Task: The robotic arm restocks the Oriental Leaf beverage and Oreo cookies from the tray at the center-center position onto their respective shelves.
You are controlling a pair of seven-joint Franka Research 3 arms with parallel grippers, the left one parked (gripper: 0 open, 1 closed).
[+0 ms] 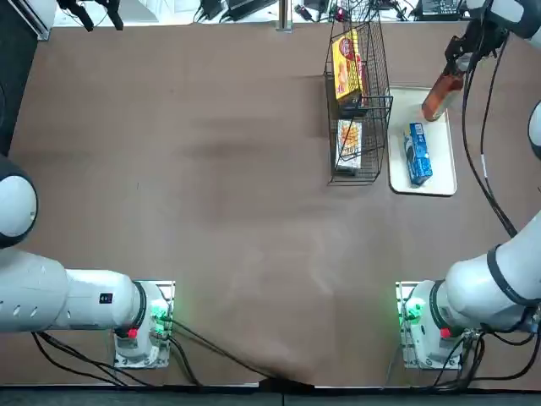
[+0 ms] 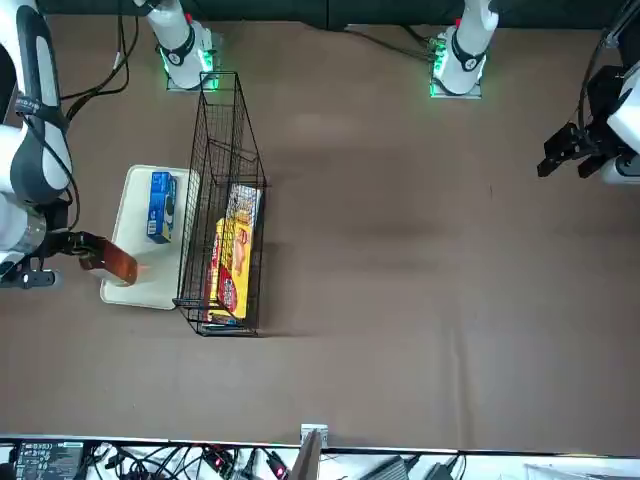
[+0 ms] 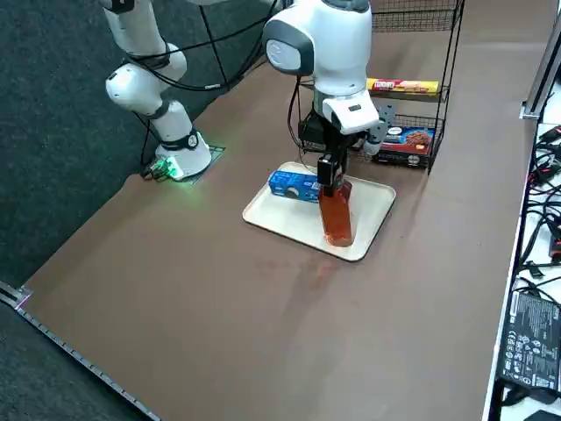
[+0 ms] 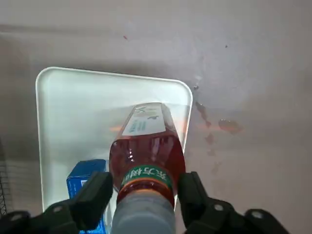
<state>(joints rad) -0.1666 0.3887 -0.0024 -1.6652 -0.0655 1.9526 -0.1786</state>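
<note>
My right gripper (image 3: 330,165) is shut on the neck of the Oriental Leaf bottle (image 3: 335,211), which hangs upright just above the far end of the white tray (image 3: 372,208). The wrist view shows both fingers (image 4: 95,195) clamped around the bottle (image 4: 146,151) below its cap, base pointing down at the tray (image 4: 73,107). From overhead the bottle (image 1: 438,96) is over the tray's far end (image 1: 404,178), with the gripper (image 1: 457,55) above it. The blue Oreo packet (image 1: 417,153) lies flat on the tray nearer the arm's base. The dark wire rack (image 1: 358,101) stands beside the tray.
Yellow-and-red boxes (image 1: 347,66) sit on the rack's tiers, with another box (image 3: 406,140) on a lower tier. Black cables (image 1: 478,144) trail from the wrist over the table's right edge. Cables and equipment line the table's far edge (image 1: 279,12).
</note>
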